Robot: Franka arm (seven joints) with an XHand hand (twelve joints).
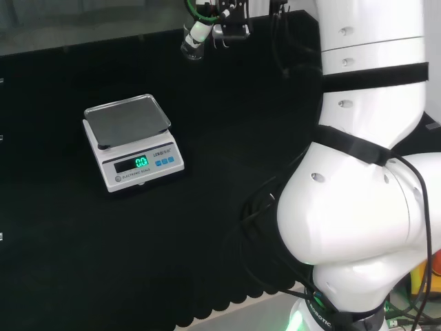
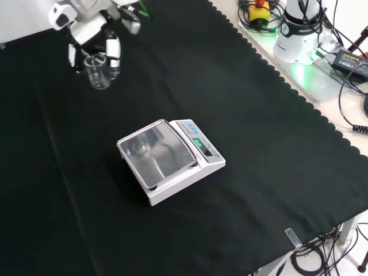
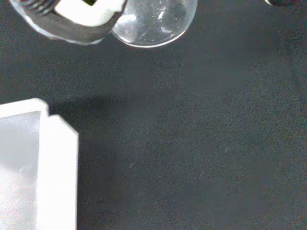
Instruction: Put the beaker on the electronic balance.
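The hand point(image 2: 92, 31) is gripping 1 clear beaker point(image 2: 98, 72), fingers curled round it; I'd be keeping it upright while heading over the balance point(image 2: 169, 161) pan.

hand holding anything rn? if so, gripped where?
Yes: the hand holds the clear beaker, with fingers down either side of its upper wall near the rim. It is well away from the balance, whose pan is bare.
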